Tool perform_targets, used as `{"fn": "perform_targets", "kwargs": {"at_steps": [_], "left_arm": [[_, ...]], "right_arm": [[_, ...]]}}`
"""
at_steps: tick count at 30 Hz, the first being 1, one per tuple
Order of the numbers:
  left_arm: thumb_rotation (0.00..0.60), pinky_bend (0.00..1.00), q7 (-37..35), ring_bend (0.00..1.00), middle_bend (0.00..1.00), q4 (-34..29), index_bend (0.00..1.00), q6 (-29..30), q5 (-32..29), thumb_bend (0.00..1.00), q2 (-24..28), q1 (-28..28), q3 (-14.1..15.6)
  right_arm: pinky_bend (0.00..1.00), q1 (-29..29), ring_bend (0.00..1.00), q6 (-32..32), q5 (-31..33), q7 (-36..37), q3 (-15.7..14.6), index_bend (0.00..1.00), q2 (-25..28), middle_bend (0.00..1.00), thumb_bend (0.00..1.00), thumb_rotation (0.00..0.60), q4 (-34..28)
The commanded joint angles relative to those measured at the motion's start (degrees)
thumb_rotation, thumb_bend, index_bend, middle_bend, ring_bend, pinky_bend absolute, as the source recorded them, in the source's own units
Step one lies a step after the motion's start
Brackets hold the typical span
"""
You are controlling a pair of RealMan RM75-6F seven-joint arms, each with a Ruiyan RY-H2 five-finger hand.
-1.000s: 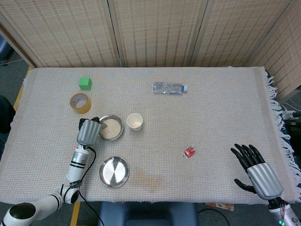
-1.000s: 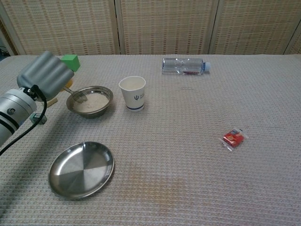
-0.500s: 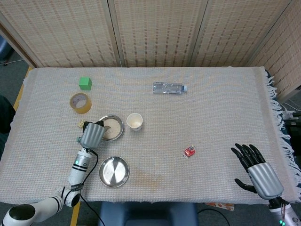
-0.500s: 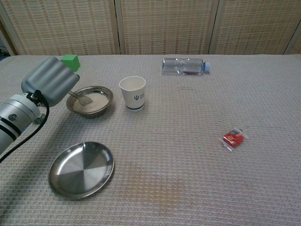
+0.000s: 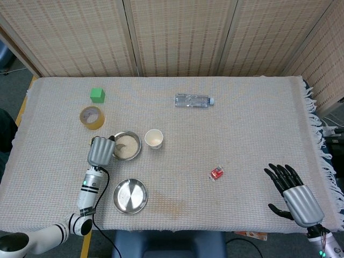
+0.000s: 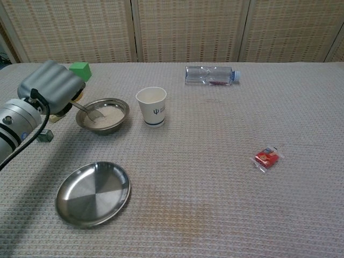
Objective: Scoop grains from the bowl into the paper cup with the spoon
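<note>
Risk first: the white paper cup (image 6: 151,106) stands just beside the steel bowl of pale grains (image 6: 102,115), light and easy to tip. A wide swing of the metal spoon (image 6: 89,112) could knock it over, or grains could spill onto the woven-cloth counter (image 6: 215,204) if the spoon tilts on the way across. The spoon may also come up nearly empty if it only skims the grains.

Left hand (image 6: 49,86) sits at the bowl's left rim, fingers curled round the spoon handle, so it grips the spoon; spoon tip lies in the grains. Exact finger hold is hidden behind the hand's back.

Right hand (image 5: 294,195) rests near the counter's front right edge, fingers spread, holding nothing, well apart from bowl and cup.
</note>
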Motion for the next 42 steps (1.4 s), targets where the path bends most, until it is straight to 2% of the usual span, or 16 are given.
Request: {"fn": "perform_targets", "kwargs": {"at_steps": [1,2,17,22,30,42], "left_arm": [[0.600,1.00,-0.33,1.00,1.00,-2.58,0.80,-0.73,-1.60,0.39,1.51,0.26,-1.04],[0.600,1.00,-0.99,1.00,1.00,-4.25,0.80,-0.96,-2.69,0.39,2.75,0.37,-2.12],[0.600,1.00,-4.85,1.00,1.00,-18.65,0.80,-7.70,-15.36,0.39,12.10,0.84,-6.46],[0.600,1.00,-7.67,1.00,1.00,-20.58,0.80,-8.81,-17.64,0.39,13.38,0.67,-6.63],[0.600,1.00,-11.99,1.00,1.00,-25.52,0.80,-11.41,-23.90,0.39,16.68,-0.32,-8.51],[0.600,1.00,-12.67,1.00,1.00,-29.54,0.80,-12.85,-32.88,0.39,19.30,-5.20,-10.29]], "right_arm": [[0.00,0.09,0.00,-0.27,0.21,-0.09,0.04,0.00,-0.03,0.00,0.09,0.600,-0.02],[0.00,0.13,0.00,-0.41,0.40,-0.12,0.10,0.00,-0.04,0.00,0.09,0.600,-0.07],[0.00,0.24,0.00,-0.86,0.83,-0.58,0.21,0.00,-0.10,0.00,0.09,0.600,-0.21],[0.00,0.29,0.00,-1.07,0.92,-0.59,0.17,0.00,-0.10,0.00,0.09,0.600,-0.22],[0.00,0.38,0.00,-1.31,1.10,-0.55,0.18,0.00,0.02,0.00,0.09,0.600,-0.28],[0.00,0.43,0.00,-1.49,1.23,-0.62,0.20,0.00,0.00,0.00,0.09,0.600,-0.29]]}}
